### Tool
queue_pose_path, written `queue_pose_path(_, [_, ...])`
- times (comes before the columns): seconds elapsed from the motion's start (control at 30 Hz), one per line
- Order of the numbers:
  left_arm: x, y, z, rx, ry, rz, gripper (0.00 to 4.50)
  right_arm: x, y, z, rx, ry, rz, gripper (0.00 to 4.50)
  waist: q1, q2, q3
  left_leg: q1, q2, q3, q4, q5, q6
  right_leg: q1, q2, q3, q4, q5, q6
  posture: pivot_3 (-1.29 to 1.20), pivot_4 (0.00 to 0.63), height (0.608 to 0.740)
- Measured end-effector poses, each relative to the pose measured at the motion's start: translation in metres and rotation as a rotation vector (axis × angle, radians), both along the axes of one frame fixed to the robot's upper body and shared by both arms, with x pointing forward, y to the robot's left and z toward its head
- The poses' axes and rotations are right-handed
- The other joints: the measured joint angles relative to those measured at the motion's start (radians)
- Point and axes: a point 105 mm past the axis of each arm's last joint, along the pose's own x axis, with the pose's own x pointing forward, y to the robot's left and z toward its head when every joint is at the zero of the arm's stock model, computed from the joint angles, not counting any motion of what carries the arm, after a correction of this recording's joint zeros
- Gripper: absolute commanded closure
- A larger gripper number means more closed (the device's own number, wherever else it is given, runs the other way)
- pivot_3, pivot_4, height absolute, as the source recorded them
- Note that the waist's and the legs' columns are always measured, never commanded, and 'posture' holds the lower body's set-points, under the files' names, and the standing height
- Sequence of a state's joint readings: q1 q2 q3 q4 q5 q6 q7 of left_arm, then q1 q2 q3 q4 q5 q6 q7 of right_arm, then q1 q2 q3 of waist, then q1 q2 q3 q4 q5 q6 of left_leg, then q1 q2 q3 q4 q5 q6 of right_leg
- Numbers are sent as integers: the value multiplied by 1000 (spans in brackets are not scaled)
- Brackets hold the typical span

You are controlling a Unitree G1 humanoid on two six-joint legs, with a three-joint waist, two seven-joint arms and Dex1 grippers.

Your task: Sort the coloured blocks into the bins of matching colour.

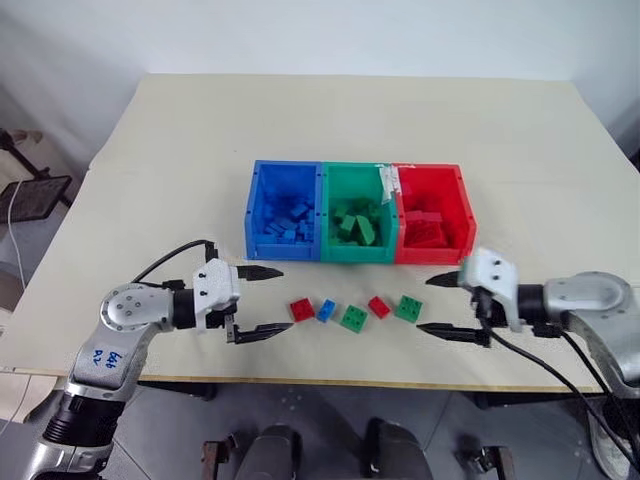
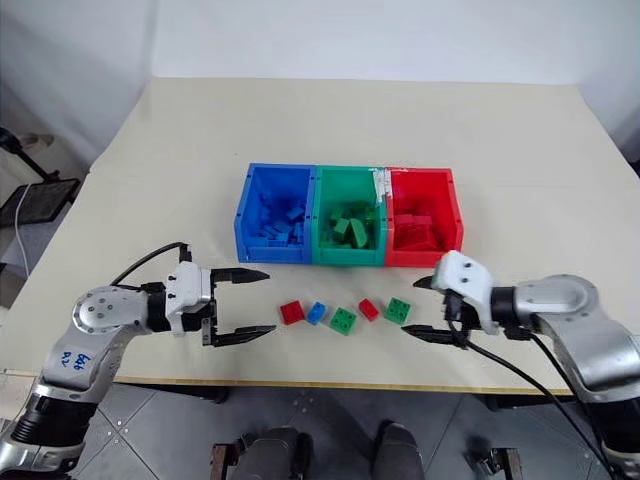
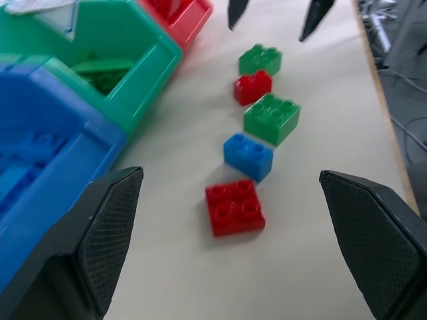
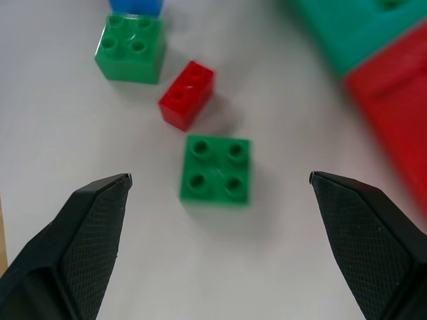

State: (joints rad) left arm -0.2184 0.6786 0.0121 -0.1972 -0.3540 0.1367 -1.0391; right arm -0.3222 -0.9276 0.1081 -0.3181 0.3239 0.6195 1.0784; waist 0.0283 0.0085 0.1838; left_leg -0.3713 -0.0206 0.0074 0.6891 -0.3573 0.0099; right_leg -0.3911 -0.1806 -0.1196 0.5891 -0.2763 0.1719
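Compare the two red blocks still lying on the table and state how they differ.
The red block nearest the left gripper is a square four-stud piece; the other red block is a narrower two-stud piece. The square red block ends the row beside the blue block; the narrow one lies between the two green blocks. Both are red, lie stud-side up, and are ungripped.

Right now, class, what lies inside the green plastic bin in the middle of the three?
Inside the green plastic bin lies a loose pile of green studded bricks. Its front wall and the top bricks hide the floor, so the count cannot be told.
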Motion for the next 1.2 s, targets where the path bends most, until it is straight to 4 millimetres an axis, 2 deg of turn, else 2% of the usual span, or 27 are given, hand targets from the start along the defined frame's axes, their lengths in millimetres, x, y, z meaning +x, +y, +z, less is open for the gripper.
queue_pose_path(0.13, [-8, 0, 0, -3, 7, 6, 0, 2, 11, -19, -63, 22, -2, 1276, -4, 0, 0, 0, 0, 0, 0, 0, 0, 0, 0, 0, 0, 0, 0, 0, 150, 740])
queue_pose_path(0.3, [-12, 3, -2, -3, 20, 30, 0, 1, 13, -19, -117, -23, 24, 2961, -3, 0, 0, 1, 0, 1, 1, 0, 0, 0, 0, 0, 1, 0, 0, 0, 150, 740])
queue_pose_path(0.33, [-11, 4, -1, -5, 15, 36, 0, 1, 13, -19, -123, -30, 26, 3027, -3, 0, 0, 1, 0, 1, 1, 0, 0, 1, 0, 0, 1, 0, 0, 0, 150, 740])
queue_pose_path(0.5, [-9, 6, 1, -13, 1, 56, 0, 2, 12, -18, -118, -37, 11, 3020, -4, 0, 0, 1, 0, 1, 1, 0, 0, 1, 0, 0, 1, 0, 0, 0, 150, 740])
queue_pose_path(0.57, [-9, 10, 2, -18, -3, 80, 0, 10, 17, -10, -51, -43, -9, 3020, -5, 0, 0, 1, 0, 1, 2, 0, 0, 0, 0, 1, 1, 0, 0, 0, 150, 740])
queue_pose_path(0.67, [-5, 23, 4, -43, -10, 157, 0, 39, 44, 39, 161, -150, -26, 3020, -31, 0, 0, 1, 2, 2, 1, 0, -1, -1, 1, 2, 2, 0, -1, 0, 150, 740])
queue_pose_path(0.73, [-4, 34, 6, -63, -11, 204, 0, 56, 57, 74, 241, -248, -28, 3020, -33, 0, 0, 2, 2, 1, 0, 0, -1, -1, 2, 1, 3, 0, -1, 0, 150, 740])
queue_pose_path(0.8, [-5, 43, 4, -73, 8, 244, 0, 75, 68, 93, 296, -314, -52, 3020, -35, 0, 0, 2, 2, 1, -1, -1, -2, -1, 1, 0, 3, 0, -1, 0, 150, 740])
queue_pose_path(0.87, [-6, 46, 2, -76, 19, 260, 0, 95, 76, 94, 288, -347, -81, 3020, -33, 0, 0, 2, 1, 0, -1, -1, -2, -1, 1, 0, 3, 0, -1, 0, 150, 740])
queue_pose_path(1.0, [-7, 50, 1, -78, 22, 280, 0, 120, 86, 87, 285, -347, -119, 1717, -32, 0, 0, 1, 1, -1, -2, -1, -2, -1, 1, -2, 2, 0, -1, 0, 150, 740])
queue_pose_path(1.13, [-10, 55, -2, -63, 55, 290, 0, 127, 84, 82, 284, -347, -126, 320, -43, 0, 0, 2, 1, -1, -4, -1, -2, -2, 1, -2, 3, 0, -1, 0, 150, 740])
queue_pose_path(1.17, [-11, 56, -3, -64, 63, 289, 0, 127, 84, 83, 285, -353, -123, 30, -46, 0, 0, 2, 1, -1, -4, -1, -2, -2, 1, -2, 3, 0, -1, 0, 150, 740])
queue_pose_path(1.2, [-12, 55, -2, -66, 65, 287, 0, 126, 84, 84, 290, -355, -117, 30, -50, 0, 0, 2, 1, -1, -4, -1, -2, -2, 1, -3, 3, 0, -1, 0, 150, 740])
